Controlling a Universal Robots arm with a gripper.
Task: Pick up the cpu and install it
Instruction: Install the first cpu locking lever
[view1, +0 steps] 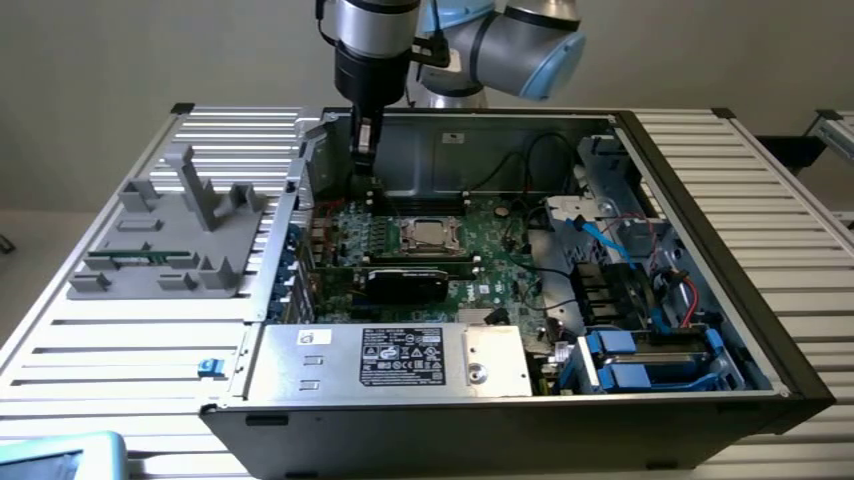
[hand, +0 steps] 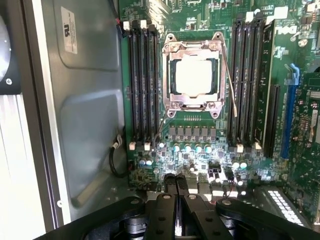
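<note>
Slatted table (view1: 120, 340) carries an open computer case (view1: 534, 430) where the cpu (view1: 427, 233) lies seated in its socket (hand: 172, 102), so the gripper (view1: 367, 180), at its eleven o'clock, hangs pinched shut, apparently needing to carry nothing.

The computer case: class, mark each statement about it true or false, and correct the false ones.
1. The cpu lies in the socket on the motherboard. True.
2. The claw grips the cpu. False: it is shut on nothing and hangs apart from the cpu.
3. A grey fixture stands outside the case, on the exterior view's left. True.
4. The case is closed by a lid. False: it is open and the motherboard shows inside.
</note>
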